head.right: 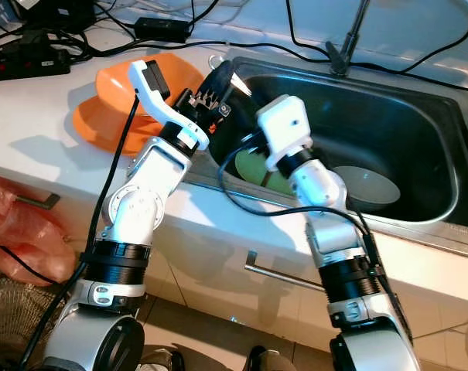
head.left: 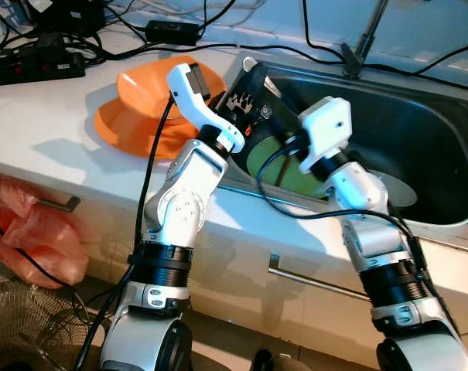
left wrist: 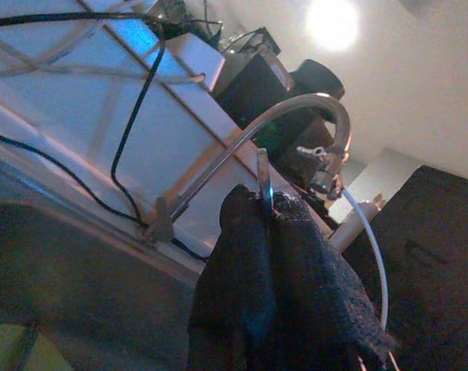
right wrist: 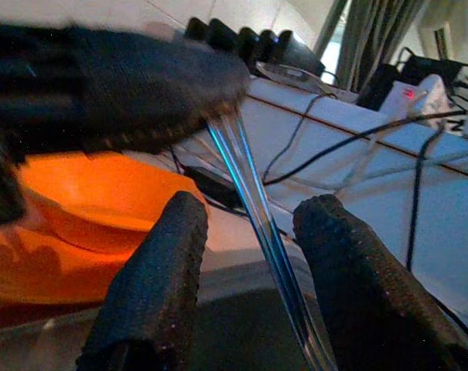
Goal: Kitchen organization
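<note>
Two grippers meet over the left end of the sink [head.left: 450, 116], which is set into the white worktop [head.left: 40, 124]. The left gripper [head.right: 222, 83] reaches in from the worktop side; its jaws are clamped on a thin metal utensil [right wrist: 257, 209], held just above the sink's left wall. The right gripper [right wrist: 245, 255] faces it from inside the basin with its jaws apart, one finger [right wrist: 152, 286] on each side of the utensil, not visibly touching it. A green plate [head.right: 253, 166] lies on the sink floor below the grippers, and a grey bowl [head.right: 369, 185] sits further right in the basin. Two orange dishes [head.left: 141, 108] are stacked on the worktop just beside the sink's left edge. Black cables [head.left: 71, 39] run along the worktop's rear edge.
</note>
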Motion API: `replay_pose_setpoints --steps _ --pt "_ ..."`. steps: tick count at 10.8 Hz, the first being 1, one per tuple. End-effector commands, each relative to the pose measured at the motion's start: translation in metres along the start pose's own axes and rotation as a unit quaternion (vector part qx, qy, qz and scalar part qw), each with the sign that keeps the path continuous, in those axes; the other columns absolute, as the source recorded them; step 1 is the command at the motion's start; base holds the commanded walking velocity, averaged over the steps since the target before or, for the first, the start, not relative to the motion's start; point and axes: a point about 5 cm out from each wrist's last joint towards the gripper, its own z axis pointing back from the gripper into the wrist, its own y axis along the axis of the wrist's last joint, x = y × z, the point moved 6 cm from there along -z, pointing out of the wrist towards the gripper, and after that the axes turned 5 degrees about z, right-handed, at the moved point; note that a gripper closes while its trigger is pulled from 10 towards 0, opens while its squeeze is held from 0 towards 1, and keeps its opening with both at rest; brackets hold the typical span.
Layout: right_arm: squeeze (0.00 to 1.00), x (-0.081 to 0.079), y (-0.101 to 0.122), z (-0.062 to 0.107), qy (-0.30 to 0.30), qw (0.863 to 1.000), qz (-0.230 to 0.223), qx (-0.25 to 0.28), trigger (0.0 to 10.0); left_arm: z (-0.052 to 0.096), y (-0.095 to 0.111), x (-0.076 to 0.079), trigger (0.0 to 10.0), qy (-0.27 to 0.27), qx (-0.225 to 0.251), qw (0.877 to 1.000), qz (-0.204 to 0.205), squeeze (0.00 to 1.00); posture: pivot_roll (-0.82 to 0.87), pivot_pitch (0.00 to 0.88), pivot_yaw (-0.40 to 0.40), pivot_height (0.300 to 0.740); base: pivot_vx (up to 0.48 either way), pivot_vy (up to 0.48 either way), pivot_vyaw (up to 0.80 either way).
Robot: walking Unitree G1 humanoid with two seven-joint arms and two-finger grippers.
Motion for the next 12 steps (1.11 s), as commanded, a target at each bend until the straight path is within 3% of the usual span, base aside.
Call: replay_pose_setpoints --steps 1,6,8,12 --pt "0.0 0.013 -0.004 -0.001 -0.024 1.0 0.012 -0.013 10.0 0.0 -0.01 0.011 10.0 -0.015 -0.006 1.0 0.009 0.0 0.03 0.121 -0.039 0.74 0.0 0.0 0.0" --pt "0.0 0.012 -0.015 -0.002 -0.026 0.999 0.019 -0.038 10.0 0.0 -0.009 0.012 10.0 -0.019 -0.003 1.0 0.005 0.0 0.03 0.116 -0.043 0.74 0.0 0.0 0.0" --pt "0.0 0.011 -0.019 -0.001 -0.024 0.998 0.022 -0.048 0.0 0.0 -0.009 0.012 10.0 -0.019 -0.001 1.0 0.003 0.0 0.03 0.116 -0.044 0.74 0.0 0.0 0.0" --pt "0.0 0.012 -0.027 0.001 -0.027 0.997 0.026 -0.063 0.0 0.002 -0.006 0.011 10.0 -0.015 0.005 1.0 0.001 0.0 0.03 0.119 -0.045 0.74 0.0 0.0 0.0"
